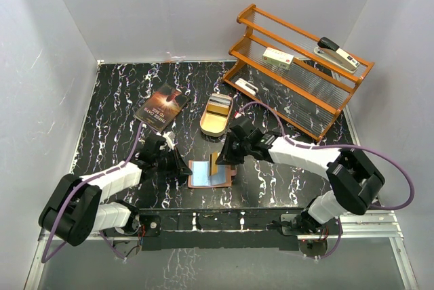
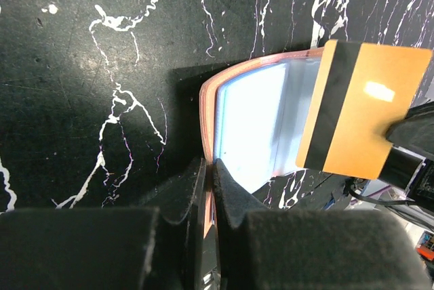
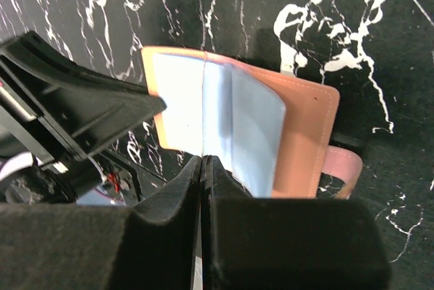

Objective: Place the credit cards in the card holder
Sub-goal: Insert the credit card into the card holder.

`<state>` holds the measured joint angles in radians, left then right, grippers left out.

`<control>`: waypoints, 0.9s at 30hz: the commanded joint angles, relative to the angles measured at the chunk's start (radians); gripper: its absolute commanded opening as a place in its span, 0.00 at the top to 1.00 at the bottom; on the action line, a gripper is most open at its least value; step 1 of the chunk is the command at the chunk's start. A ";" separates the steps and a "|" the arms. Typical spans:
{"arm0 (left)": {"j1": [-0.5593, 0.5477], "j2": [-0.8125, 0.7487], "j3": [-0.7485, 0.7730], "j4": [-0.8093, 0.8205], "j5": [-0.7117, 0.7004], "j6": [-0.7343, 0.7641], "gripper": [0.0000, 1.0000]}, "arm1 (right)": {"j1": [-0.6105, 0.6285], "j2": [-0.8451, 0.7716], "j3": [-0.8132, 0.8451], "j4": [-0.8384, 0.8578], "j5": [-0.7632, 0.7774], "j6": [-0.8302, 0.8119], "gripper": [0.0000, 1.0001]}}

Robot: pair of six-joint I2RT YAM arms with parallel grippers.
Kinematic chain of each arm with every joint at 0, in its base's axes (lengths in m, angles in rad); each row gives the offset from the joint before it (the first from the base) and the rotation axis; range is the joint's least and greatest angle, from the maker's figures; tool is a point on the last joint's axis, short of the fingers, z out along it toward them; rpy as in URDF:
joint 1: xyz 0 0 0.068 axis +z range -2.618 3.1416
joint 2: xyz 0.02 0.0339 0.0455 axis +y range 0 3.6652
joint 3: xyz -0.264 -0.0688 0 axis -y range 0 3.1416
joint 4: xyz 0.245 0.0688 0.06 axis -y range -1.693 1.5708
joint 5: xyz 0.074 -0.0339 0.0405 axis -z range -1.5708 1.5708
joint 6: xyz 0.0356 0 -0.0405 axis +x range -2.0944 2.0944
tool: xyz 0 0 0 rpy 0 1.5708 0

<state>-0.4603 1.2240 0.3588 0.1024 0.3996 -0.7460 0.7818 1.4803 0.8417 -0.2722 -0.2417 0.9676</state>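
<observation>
Left wrist shows left gripper (image 2: 209, 170) pinching card holder (image 2: 252, 119), right gripper (image 3: 203, 162) gripping gold card (image 2: 363, 110), probably awaiting slot alignment.

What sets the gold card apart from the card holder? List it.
The gold card is held upright, pinched by the right gripper; the card holder lies open on the table, its edge pinched by the left gripper. The card is gold with a dark stripe; the holder is reddish-brown with pale sleeves. Both are gripped.

One card holder (image 1: 202, 176), one book (image 1: 161, 109) — one tin (image 1: 215, 125).
</observation>
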 commanded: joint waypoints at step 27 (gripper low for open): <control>-0.003 -0.003 0.016 0.002 0.013 -0.011 0.98 | 0.190 0.146 0.407 -0.497 0.465 0.209 1.00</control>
<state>-0.4603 1.2247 0.3592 0.1047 0.4011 -0.7567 0.9668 1.6325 1.2064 -0.7631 0.1856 1.1622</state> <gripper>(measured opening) 0.038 0.008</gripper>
